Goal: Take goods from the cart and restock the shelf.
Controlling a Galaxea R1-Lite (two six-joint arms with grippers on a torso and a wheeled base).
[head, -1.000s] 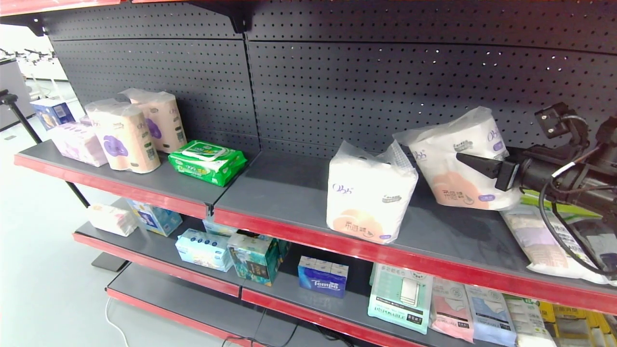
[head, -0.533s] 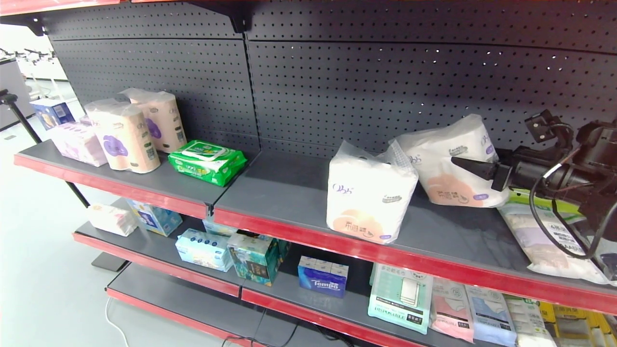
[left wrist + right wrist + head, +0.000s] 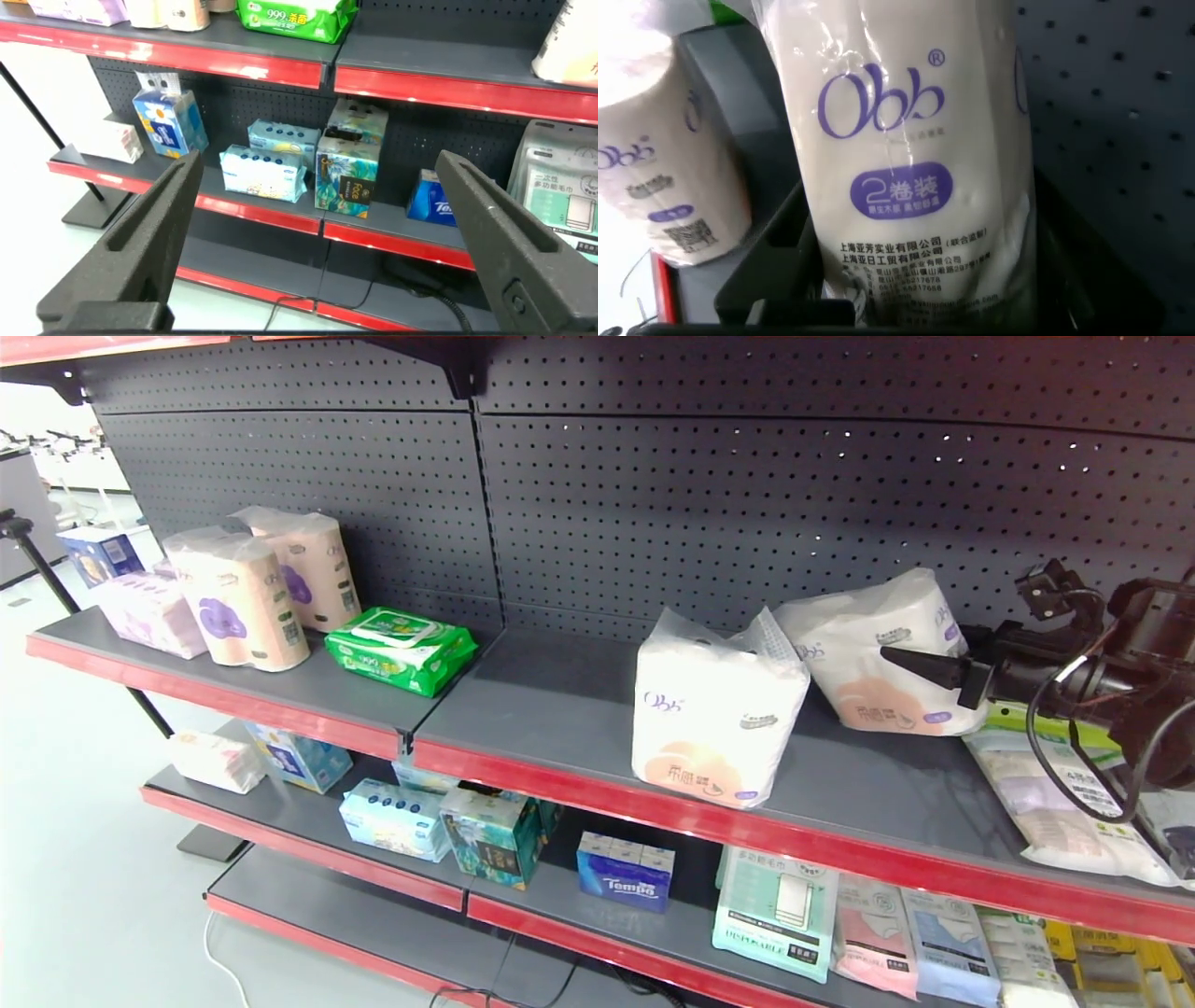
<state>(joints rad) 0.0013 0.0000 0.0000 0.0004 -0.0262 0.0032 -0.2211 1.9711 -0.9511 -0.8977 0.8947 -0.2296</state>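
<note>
1. Two-sided hold at the right gripper: clamps a white roll pack between its dark fingers, with one finger laid across the pack's front face and the other hidden behind it.
2. Close up from the right wrist: flanks the pack's printed wrap on both sides, pressed against the plastic with no gap to see.
3. Sets the pack's lower end on the upper shelf, tilted, close in front of the black pegboard; cannot tell whether it touches that panel.
4. Just to the robot's left and nearer the red front edge: second white pack, upright on the same shelf, its loose top wrap overlapping the held pack in the head view; cannot tell whether touching.
5. To the robot's right, under the right arm: flat bags lying on the shelf just beside the held pack.
6. Down low, left gripper: spread wide with nothing between the fingers, facing the lower shelf, where a teal box stands just beside a light-blue pack.
7. Farther to the robot's left on the upper shelf, well apart from the held pack: green wipes pack lying flat, then two tall pink-wrapped rolls standing upright.
</note>
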